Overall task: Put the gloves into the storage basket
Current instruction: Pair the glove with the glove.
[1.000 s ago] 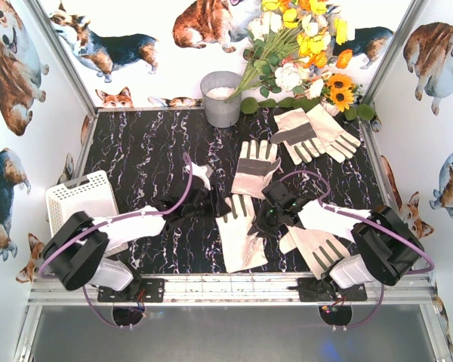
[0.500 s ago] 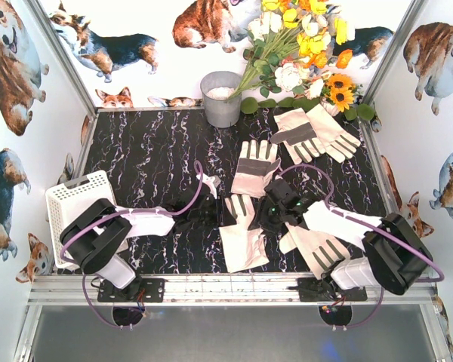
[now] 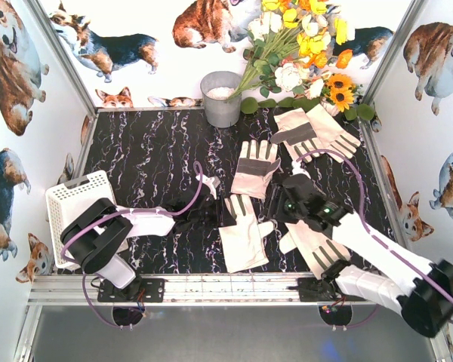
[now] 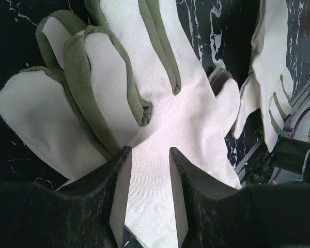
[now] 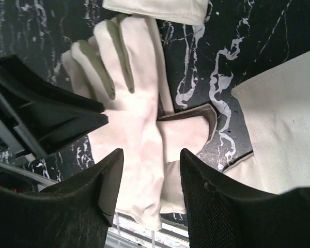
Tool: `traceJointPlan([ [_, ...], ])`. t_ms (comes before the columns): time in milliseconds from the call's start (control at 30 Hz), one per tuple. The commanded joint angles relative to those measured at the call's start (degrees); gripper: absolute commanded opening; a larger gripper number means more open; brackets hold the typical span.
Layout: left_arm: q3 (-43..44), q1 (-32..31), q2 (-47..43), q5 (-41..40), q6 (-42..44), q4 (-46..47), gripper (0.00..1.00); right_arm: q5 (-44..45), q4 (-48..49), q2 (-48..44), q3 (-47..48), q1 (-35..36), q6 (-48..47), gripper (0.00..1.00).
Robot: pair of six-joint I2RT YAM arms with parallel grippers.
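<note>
The table point(image 3: 151, 158) is black marble, veined with white and faint violet. The gloves point(image 3: 255, 167) on it are cream-white with grey-brown patches on palms and fingers. On the near middle glove point(image 3: 241, 234), the finger strips look olive green in the left wrist view. At the near left, the storage basket point(image 3: 79, 197) is white with a lattice of small holes. The bucket point(image 3: 221, 98) at the far edge is plain grey metal. To its right, the bouquet point(image 3: 302, 45) mixes yellow, white and orange blooms with green leaves. The walls point(image 3: 166, 68) are white, printed with tan-and-white corgis. The arms point(image 3: 147, 222) are white and black, looped with purple cable point(image 3: 359, 188). The left end effector point(image 4: 150, 152) and right end effector point(image 5: 151, 155) are matte black.
</note>
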Motion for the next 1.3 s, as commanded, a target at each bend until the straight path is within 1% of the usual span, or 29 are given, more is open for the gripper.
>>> traceJointPlan([
  [0,-0.6,0.1,-0.9,-1.0,0.2,-1.0,0.31,-3.0,-1.2,-1.2,0.4,-0.3,-2.3,0.48],
  [100,-0.9,0.1,-1.2,-1.0,0.1,-0.9,0.31,-10.6,-2.0,1.0,0.5,0.5,-2.5,0.44],
  [233,-1.3,0.1,-1.4,-0.9,-0.1,-0.7,0.32,-12.1,-2.3,3.2,0.5,4.5,-4.0,0.44],
  [267,-1.2,0.1,-1.3,-0.9,-0.2,-0.7,0.32,-12.1,-2.3,3.8,0.1,5.2,-4.1,0.43],
  [333,-1.2,0.1,-1.3,-0.8,-0.2,-0.6,0.32,-12.1,-1.9,4.9,-0.6,6.3,-4.0,0.37],
  [400,-1.4,0.1,-1.4,-0.8,-0.2,-0.7,0.32,-12.3,-1.0,5.9,-1.4,7.1,-4.3,0.33],
  [600,-1.3,0.1,-1.3,-0.7,-0.2,-0.8,0.33,-13.0,2.5,11.3,-4.0,8.1,-4.7,0.29],
  [667,-1.2,0.0,-1.2,-0.6,-0.2,-0.8,0.33,-10.4,1.7,12.9,-4.1,8.1,-3.7,0.27],
  [767,-1.1,0.1,-1.3,-0.6,-0.1,-1.5,0.32,-7.9,2.0,14.1,-5.0,8.0,-2.3,0.27],
  [933,-1.1,0.1,-1.8,-1.0,0.0,-2.2,0.32,-6.6,2.8,16.6,-6.9,7.7,-1.7,0.23],
  [1033,-0.7,0.1,-2.1,-0.8,0.0,-2.6,0.32,-7.4,2.9,16.7,-6.6,7.3,-2.0,0.23],
  [1133,0.1,0.1,-3.3,-0.1,-0.2,-3.0,0.32,-9.7,2.9,14.7,-6.2,6.2,-2.5,0.25],
  [1267,3.0,-0.2,-5.9,-0.2,0.5,-6.8,0.34,-12.6,3.9,9.8,-5.9,3.4,-1.7,0.35],
])
